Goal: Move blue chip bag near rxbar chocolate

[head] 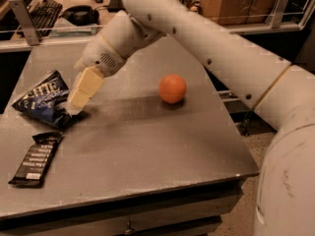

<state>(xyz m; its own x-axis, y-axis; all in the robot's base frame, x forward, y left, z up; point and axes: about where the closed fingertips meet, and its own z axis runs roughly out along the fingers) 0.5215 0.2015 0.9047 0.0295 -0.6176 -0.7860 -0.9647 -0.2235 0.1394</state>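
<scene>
On grey table [147, 146], pincer [75, 107] at blue chip bag [42, 100], grip unclear, rxbar chocolate [37, 159] just beside, orange ball [172, 88], keyboard [43, 11] behind

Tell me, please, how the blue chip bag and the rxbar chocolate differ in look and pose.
The blue chip bag is puffy, crinkled and dark blue; the rxbar chocolate is flat, narrow and black. The bag sits farther back; the bar lies nearer the front edge of the table. The gripper is at the bag's right edge, not at the bar. Both carry white lettering.
</scene>
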